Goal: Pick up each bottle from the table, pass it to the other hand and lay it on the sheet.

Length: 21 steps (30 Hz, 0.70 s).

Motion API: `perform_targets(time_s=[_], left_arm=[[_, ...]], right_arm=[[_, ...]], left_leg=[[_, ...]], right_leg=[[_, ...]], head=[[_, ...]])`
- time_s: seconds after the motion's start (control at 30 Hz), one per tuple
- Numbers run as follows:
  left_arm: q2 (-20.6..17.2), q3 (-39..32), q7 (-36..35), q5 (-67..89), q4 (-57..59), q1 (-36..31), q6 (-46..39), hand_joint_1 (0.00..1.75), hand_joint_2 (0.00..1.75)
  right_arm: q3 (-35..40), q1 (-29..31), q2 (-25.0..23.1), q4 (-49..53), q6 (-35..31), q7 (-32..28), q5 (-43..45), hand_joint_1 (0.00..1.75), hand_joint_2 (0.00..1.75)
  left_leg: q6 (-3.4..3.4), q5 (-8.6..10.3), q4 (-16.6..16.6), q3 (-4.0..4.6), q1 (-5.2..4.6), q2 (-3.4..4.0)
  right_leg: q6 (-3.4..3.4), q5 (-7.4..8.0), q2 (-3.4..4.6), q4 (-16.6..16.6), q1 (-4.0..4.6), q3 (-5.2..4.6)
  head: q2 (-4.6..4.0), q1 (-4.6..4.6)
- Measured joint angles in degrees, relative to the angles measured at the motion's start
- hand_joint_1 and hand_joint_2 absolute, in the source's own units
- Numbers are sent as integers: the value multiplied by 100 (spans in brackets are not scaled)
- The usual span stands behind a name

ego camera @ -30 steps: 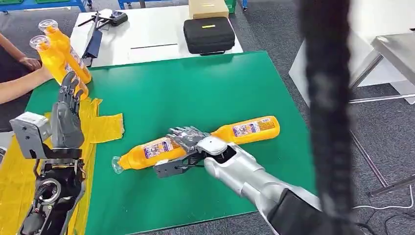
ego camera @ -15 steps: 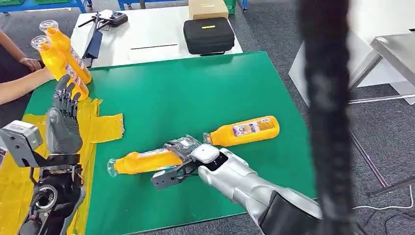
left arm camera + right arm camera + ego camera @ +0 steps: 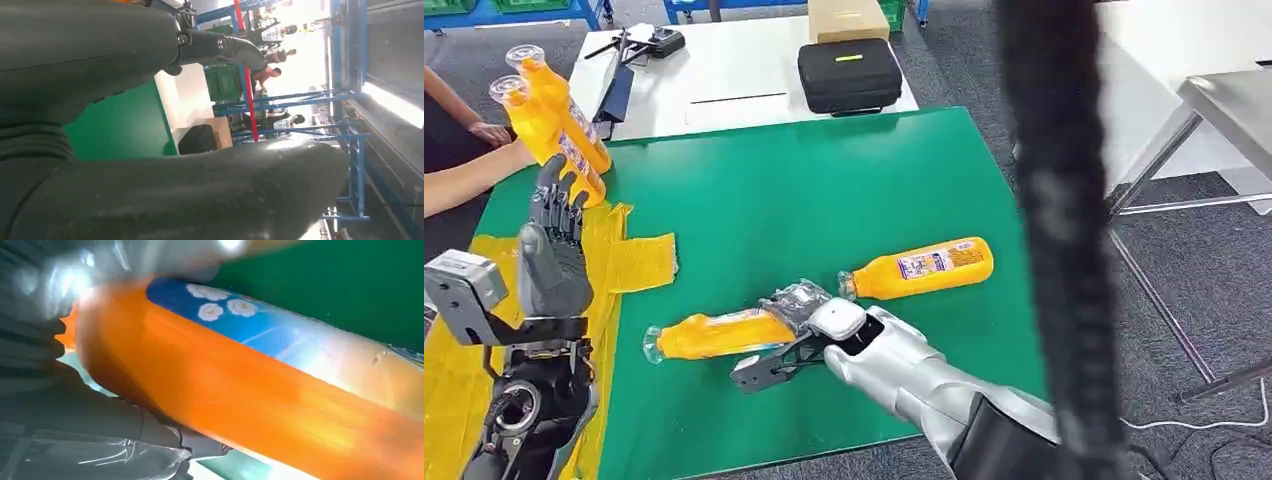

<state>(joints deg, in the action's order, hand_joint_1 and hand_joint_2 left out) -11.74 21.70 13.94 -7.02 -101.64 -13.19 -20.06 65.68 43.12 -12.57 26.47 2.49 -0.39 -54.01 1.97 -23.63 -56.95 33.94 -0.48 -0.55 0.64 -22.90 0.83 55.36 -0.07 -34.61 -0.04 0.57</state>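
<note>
The green tabletop (image 3: 824, 190) carries everything, with a white table (image 3: 734, 75) beyond it holding a black case (image 3: 849, 72) and a cardboard box (image 3: 849, 17). Along the tabletop's left edge lies the yellow sheet (image 3: 629, 262), crumpled and spreading toward the near corner. At the far left corner, a person's arm (image 3: 464, 175) rests beside 2 upright orange bottles (image 3: 549, 115) with clear caps.

The right robot hand (image 3: 799, 305) grips the nearer orange bottle (image 3: 714, 333) around its bottom end; that bottle is level, cap pointing toward the sheet, at the tabletop's near centre. The right wrist view shows its orange body and blue label (image 3: 260, 335) stretching away from the palm.

The left robot hand (image 3: 554, 235) stands upright over the sheet, fingers extended and apart, holding nothing.

A second lying bottle (image 3: 919, 267) rests on the tabletop just right of the right robot hand, apart from it.
</note>
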Motion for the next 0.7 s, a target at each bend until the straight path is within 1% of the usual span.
perform_targets(time_s=[0.03, 0.07, 0.37, 0.4, 0.43, 0.47, 0.7], left_arm=[[6, -4, -6, 4, -11, 1, 15, 0, 0], [9, -4, -13, 7, -26, 4, 24, 0, 0], [74, -39, -24, 42, -46, 3, 41, 0, 0], [79, -48, -24, 42, -52, 10, 41, 0, 0], [81, -59, -31, 42, -55, 9, 39, 0, 0], [85, -74, -31, 42, -59, 9, 37, 0, 0], [136, -133, -28, 50, -94, 13, 11, 0, 0]], right_arm=[[22, -3, 0, 0, 9, 17, -4, 175, 175], [42, -9, 0, 0, 9, 31, -11, 0, 175], [160, -108, -4, -13, 175, 107, -52, 0, 175], [168, -121, -4, -15, 197, 109, -50, 159, 175], [179, -130, -4, -20, 205, 107, -52, 159, 175], [188, -132, -4, -20, 208, 107, -55, 175, 175], [223, -140, 2, -22, 295, 83, -33, 175, 175]], left_leg=[[-3, -3, 0, -5, 0, 0], [-8, -6, 0, -10, 0, 0], [-19, -18, 3, -60, 2, 8], [-19, -17, 3, -63, 4, 9], [-19, -17, 3, -65, 5, 9], [-19, -17, 3, -72, 5, 11], [-20, -19, 3, -93, 4, 22]], right_leg=[[-1, 0, 0, 0, 0, 4], [-2, -1, 3, 0, 0, 7], [-12, -9, 13, -2, 2, 47], [-12, -9, 13, -2, 3, 50], [-13, -9, 13, -2, 4, 57], [-14, -7, 14, -2, 3, 57], [-16, -6, 18, -3, 4, 76]], head=[[0, 0], [0, 2], [0, 4], [0, -2], [0, 2], [0, 2], [0, 0]])
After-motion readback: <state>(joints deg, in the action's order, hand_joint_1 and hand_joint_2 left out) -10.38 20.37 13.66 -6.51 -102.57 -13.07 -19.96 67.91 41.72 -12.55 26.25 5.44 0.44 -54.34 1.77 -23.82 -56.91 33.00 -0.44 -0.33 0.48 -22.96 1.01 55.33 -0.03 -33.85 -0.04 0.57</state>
